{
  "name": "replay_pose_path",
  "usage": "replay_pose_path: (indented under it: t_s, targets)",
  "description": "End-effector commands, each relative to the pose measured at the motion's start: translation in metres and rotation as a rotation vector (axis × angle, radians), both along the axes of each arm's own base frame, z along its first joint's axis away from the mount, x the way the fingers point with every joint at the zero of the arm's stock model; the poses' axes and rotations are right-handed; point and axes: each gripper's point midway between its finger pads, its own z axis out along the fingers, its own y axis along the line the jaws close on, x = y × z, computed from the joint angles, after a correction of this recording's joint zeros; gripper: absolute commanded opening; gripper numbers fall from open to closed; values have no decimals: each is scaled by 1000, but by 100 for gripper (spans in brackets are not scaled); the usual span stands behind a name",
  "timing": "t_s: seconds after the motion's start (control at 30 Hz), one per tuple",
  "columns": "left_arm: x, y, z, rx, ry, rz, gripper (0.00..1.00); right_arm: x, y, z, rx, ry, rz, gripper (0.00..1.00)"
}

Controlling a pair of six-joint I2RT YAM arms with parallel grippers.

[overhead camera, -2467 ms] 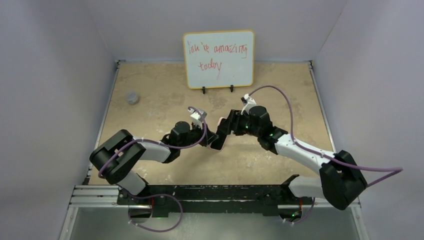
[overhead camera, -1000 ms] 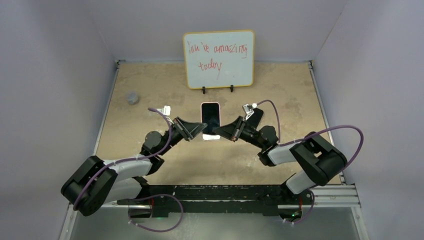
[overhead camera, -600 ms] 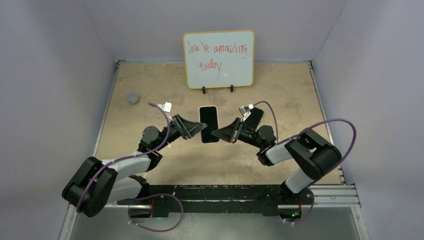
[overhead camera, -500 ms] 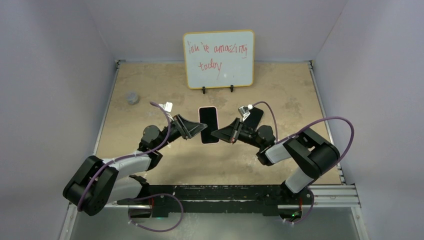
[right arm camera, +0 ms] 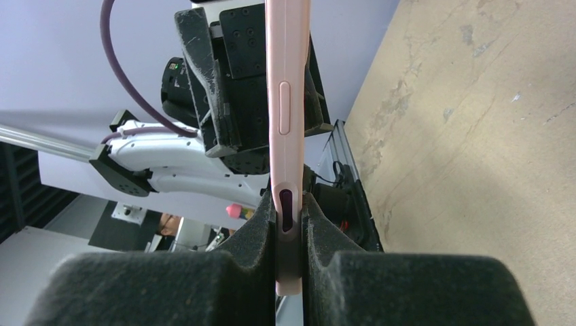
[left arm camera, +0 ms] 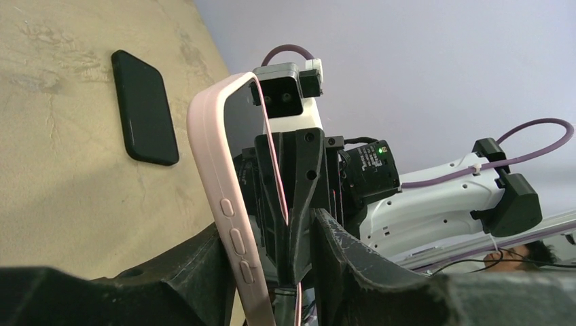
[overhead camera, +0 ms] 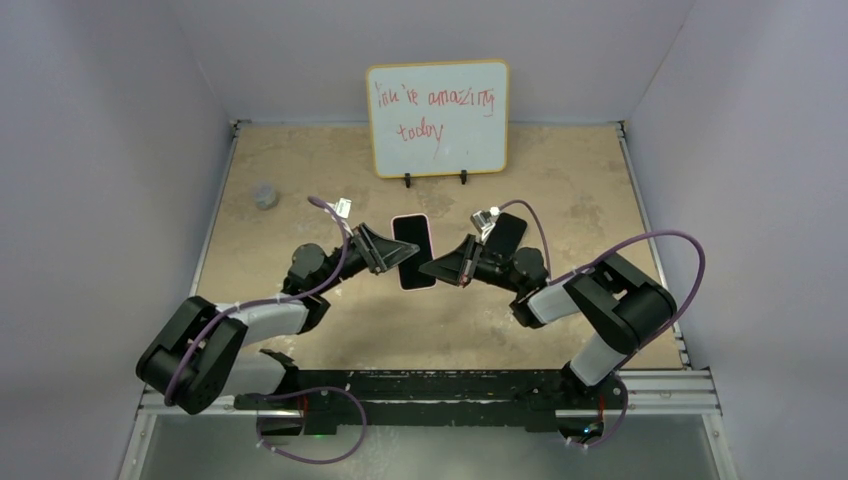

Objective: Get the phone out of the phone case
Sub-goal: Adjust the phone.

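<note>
Count: one pink phone case (overhead camera: 413, 251), two black phones, one in the case.
Loose phone: flat on your surface (overhead camera: 300, 170), right of case.
Case: aloft between hands, long axis near-to-far, far end leaning left.
Left hand (overhead camera: 398, 256): fingers parted.
Right hand (right arm camera: 289, 231): clamps case edge.

Tally on the bench:
- Two white-and-black jointed robot arms: left arm (overhead camera: 255, 318), right arm (overhead camera: 560, 295).
- Two black two-finger grippers: left gripper (overhead camera: 393, 253), right gripper (overhead camera: 432, 268).
- One pink rubbery phone case (overhead camera: 413, 252), with a black phone in it.
- One flat black phone-shaped slab (overhead camera: 510, 235).
- One yellow-framed whiteboard (overhead camera: 437, 118) with red handwriting.
- One small grey cylinder (overhead camera: 264, 194).
- One tan speckled tabletop (overhead camera: 560, 170).
</note>
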Motion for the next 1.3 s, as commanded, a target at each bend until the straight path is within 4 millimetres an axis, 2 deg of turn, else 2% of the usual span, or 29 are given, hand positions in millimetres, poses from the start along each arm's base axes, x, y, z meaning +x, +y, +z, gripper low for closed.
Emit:
replay_pose_path:
  t_s: [0.0, 0.23, 0.47, 0.57, 0.63, 0.77, 0.87, 1.0, 1.13, 1.27]
  targets:
    - [-7, -3, 58, -135, -160, -48, 40, -18, -1, 54, 152, -232, 64, 0]
    - [-7, -5, 58, -144, -160, -55, 26, -19, 4, 54, 143, -234, 77, 0]
    - [-9, -4, 58, -155, -167, -59, 0, -19, 5, 54, 133, -230, 76, 0]
    - [-9, -2, 58, -161, -171, -49, 0, -18, 4, 53, 123, -231, 66, 0]
    - [-9, -1, 57, -168, -168, -39, 0, -19, 2, 53, 116, -236, 57, 10]
    - [-10, 2, 64, -198, -178, -29, 0, -19, -1, 49, 84, -239, 34, 37]
    - [-9, 4, 71, -212, -195, -22, 0, -19, -2, 49, 61, -255, 19, 51]
    - [-4, 8, 75, -212, -200, 3, 0, -24, -7, 51, 28, -292, 11, 60]
    - [-2, 13, 81, -222, -207, 18, 0, -17, -13, 37, -101, -368, -55, 62]
    - [-1, 14, 84, -214, -192, 21, 0, -18, -31, 22, -208, -409, -131, 64]
